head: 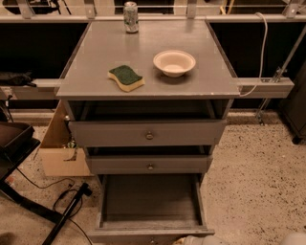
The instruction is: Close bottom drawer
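The bottom drawer [150, 201] of the grey cabinet stands pulled far out, and its plain flat floor is bare. Its narrow front [124, 235] lies at the lower edge of the camera view, with the small knob [152, 241] just showing. The mid-sized drawer [149, 165] and the tall top drawer [148, 134] above it are each pulled out a little. My gripper [203, 240] shows only as a pale part at the bottom edge, in front of the drawer's right part.
On the cabinet top [95, 57] lie a green-and-yellow sponge [125, 77], a white bowl [174, 62] and a can [130, 10]. A cardboard box [60, 148] stands left of the cabinet. A dark chair base and cables [52, 210] lie on the speckled floor at left.
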{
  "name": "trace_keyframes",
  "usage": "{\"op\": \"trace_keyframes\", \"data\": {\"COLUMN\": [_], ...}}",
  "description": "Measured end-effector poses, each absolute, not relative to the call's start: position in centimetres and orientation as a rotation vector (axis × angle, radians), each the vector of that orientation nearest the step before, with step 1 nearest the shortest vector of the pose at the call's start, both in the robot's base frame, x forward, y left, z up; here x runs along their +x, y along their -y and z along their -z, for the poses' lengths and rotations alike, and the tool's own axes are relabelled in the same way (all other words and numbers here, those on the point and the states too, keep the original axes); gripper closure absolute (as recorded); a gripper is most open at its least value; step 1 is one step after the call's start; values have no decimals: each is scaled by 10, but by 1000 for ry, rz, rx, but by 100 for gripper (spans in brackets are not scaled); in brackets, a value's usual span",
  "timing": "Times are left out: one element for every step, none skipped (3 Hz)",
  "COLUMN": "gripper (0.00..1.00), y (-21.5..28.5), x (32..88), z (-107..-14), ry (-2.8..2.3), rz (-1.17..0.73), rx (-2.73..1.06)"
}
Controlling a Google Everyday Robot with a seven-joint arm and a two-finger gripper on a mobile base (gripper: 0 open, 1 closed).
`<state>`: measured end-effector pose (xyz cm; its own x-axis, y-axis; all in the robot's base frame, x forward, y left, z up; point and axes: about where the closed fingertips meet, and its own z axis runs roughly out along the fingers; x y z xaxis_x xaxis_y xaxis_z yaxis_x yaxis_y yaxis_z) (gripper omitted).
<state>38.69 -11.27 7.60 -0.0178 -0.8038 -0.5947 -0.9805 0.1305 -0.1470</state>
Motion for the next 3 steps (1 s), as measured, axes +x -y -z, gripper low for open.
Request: {"op": "trace_keyframes", "data": {"gripper": [100, 100, 100], "y": [108, 105, 100], "x": [409, 432, 462], "z": [-90, -103, -113], "ry": [-1833, -1813, -1802], "rz": [-384, -357, -332], "rx": [-1720, -1714, -1702]}}
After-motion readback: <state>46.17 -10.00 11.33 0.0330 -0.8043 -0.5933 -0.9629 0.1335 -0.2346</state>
